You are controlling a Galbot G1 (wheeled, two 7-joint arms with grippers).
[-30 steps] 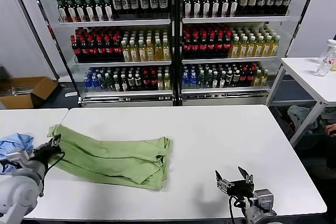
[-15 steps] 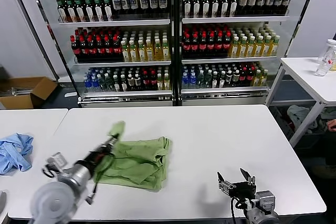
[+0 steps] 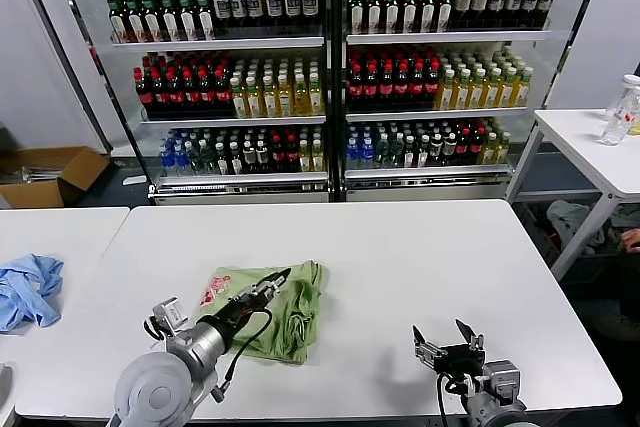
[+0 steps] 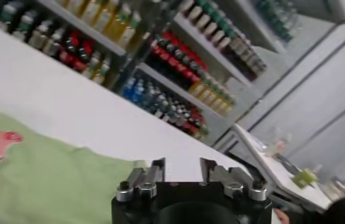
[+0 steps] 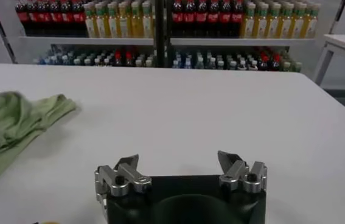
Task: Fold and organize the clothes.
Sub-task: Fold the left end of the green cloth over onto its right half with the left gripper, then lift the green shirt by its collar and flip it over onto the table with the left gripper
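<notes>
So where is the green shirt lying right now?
In the head view the green shirt lies folded on the white table, left of centre near the front edge, under the left hand; the blue garment sits apart, farther left.

We saw an evenly lit, bright room, with light that seemed to come from overhead. The white surface (image 3: 420,267) looked pale and nearly glare-free in the head view. Shadows were soft: a faint one lay beside the green shirt (image 3: 285,307), another under the right tool (image 3: 447,337). The drinks cooler (image 3: 330,67) glowed from its own shelf lighting, bottles crisp. The left wrist view was smeared by motion blur, tilted, its shelves and bottles streaked. The right wrist view was sharper, though the far bottles were soft and straight edges bowed slightly.
</notes>
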